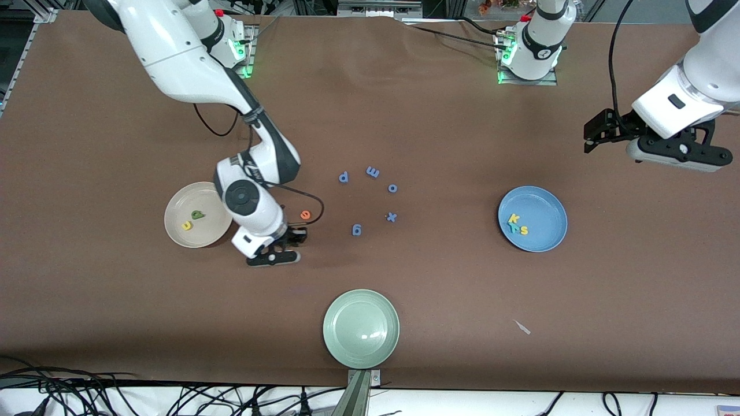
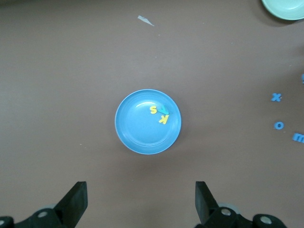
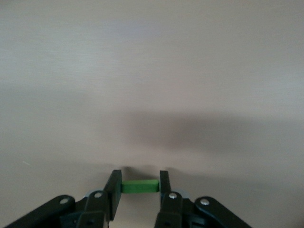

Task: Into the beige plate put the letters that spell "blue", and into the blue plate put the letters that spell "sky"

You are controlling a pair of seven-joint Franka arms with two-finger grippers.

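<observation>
My right gripper (image 1: 293, 236) is low at the table beside the beige plate (image 1: 179, 205), shut on the thin green bar l (image 3: 139, 186), which spans the gap between its fingers. The yellow u (image 1: 187, 225) and green b (image 1: 198, 215) lie in that beige plate. The orange e (image 1: 305, 215) lies on the table next to the right gripper. In the blue plate (image 1: 546, 211) lie the yellow k (image 1: 513, 218), teal y (image 1: 514, 227) and yellow s (image 1: 524, 230). My left gripper (image 1: 598, 136) waits open and empty, up above the table near the blue plate (image 2: 137, 128).
Several dark blue letters (image 1: 373, 171) are scattered mid-table between the two plates. A pale green plate (image 1: 361, 328) sits near the table edge closest to the front camera. A small pale scrap (image 1: 522, 327) lies toward the left arm's end.
</observation>
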